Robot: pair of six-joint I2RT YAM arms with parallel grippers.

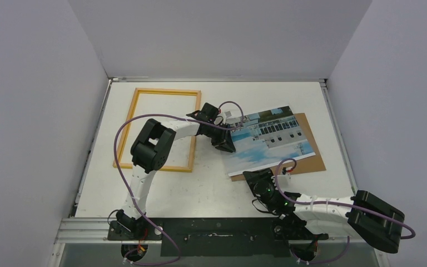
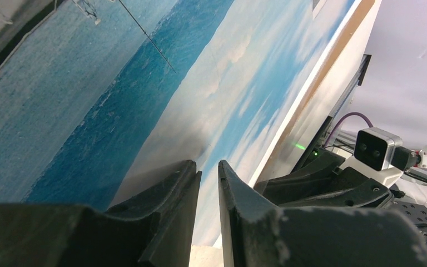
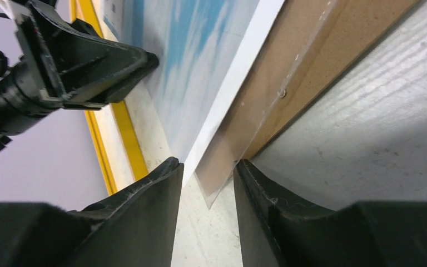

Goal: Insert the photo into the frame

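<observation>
Top external: the photo [image 1: 272, 138] rests over a brown backing board [image 1: 313, 160] at the right of the counter [image 1: 200, 189]; the frame [image 1: 167, 92] lies flat, well apart to its left.
Left pincer [image 1: 228, 146]: part open over the photo's left edge, its fingertips apart.
Right pincer [image 1: 250, 178]: released, jaws apart astride the near corner of board and photo, neither finger visibly touching.

backing board [image 1: 306, 164] — brown, lying on table [image 1: 200, 189] | table — white, grey walls [image 1: 33, 111] around
</observation>
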